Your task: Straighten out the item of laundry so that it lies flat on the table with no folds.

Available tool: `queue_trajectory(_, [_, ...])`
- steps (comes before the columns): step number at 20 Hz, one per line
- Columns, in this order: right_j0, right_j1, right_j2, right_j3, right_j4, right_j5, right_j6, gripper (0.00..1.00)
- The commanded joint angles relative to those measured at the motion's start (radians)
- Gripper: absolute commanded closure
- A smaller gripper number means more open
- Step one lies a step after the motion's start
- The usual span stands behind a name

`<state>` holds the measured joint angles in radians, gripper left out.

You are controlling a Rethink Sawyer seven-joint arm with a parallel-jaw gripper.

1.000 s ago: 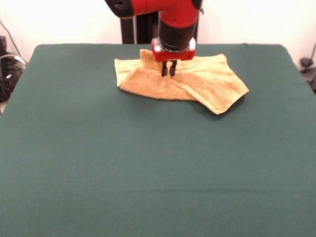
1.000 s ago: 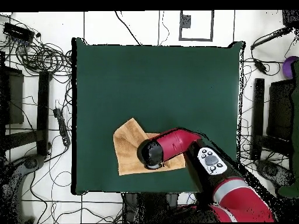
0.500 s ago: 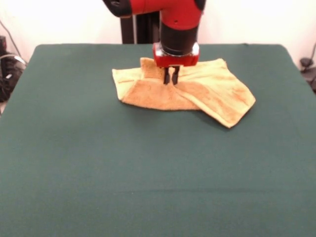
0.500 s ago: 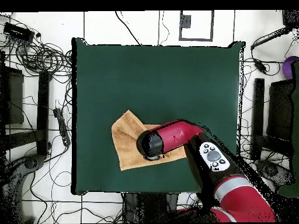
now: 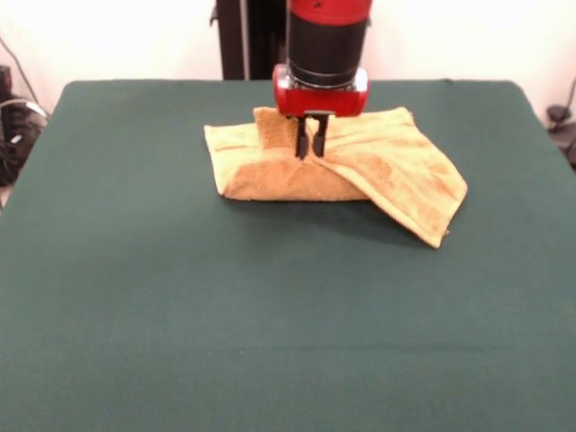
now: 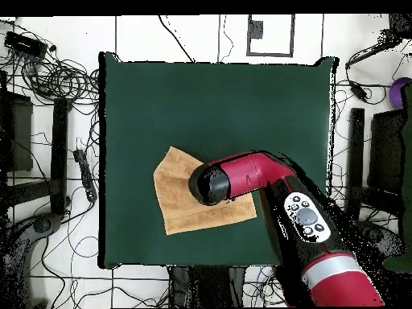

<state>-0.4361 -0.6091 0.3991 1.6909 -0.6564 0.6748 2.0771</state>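
Observation:
The golden-tan towel point(image 5: 396, 166) lies at the far middle of the dark green table point(image 5: 270, 315), still folded: a flap lies doubled over its left part, and its right corner points toward the near right. My gripper point(image 5: 310, 146) hangs straight down over the towel's middle. Its two black fingers are close together, pinching a raised ridge of the cloth. In the overhead view the towel point(image 6: 181, 205) lies near the table's point(image 6: 217, 105) lower left. The red arm point(image 6: 241, 177) covers the towel's right part and hides the gripper.
The black pedestal point(image 5: 245, 40) stands behind the table's far edge. In the overhead view, cables and equipment point(image 6: 56, 80) lie on the floor around the table. The towel's lower edge is close to the table's bottom edge there.
The gripper has moved a little away from the robot's base with the cloth pinched. The towel has dragged along, and its right corner now reaches further toward the near side.

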Motion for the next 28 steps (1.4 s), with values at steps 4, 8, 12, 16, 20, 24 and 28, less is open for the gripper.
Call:
queue_trajectory(4, [0.041,0.019,0.107,-0.116,0.022,0.037,-0.141,1.00])
queue_trajectory(8, [0.044,0.100,0.106,-0.175,-0.015,-0.031,-0.140,1.00])
queue_trajectory(12, [0.042,0.187,0.114,-0.234,-0.019,-0.053,-0.152,1.00])
queue_trajectory(16, [0.055,0.191,0.106,-0.261,-0.027,-0.051,-0.146,1.00])
queue_trajectory(20, [0.037,0.227,0.152,-0.306,-0.017,0.003,-0.256,0.00])
queue_trajectory(24, [0.042,0.206,0.168,-0.333,-0.015,0.056,-0.300,0.00])
queue_trajectory(28, [0.055,0.170,0.174,-0.354,-0.043,0.062,-0.321,0.00])
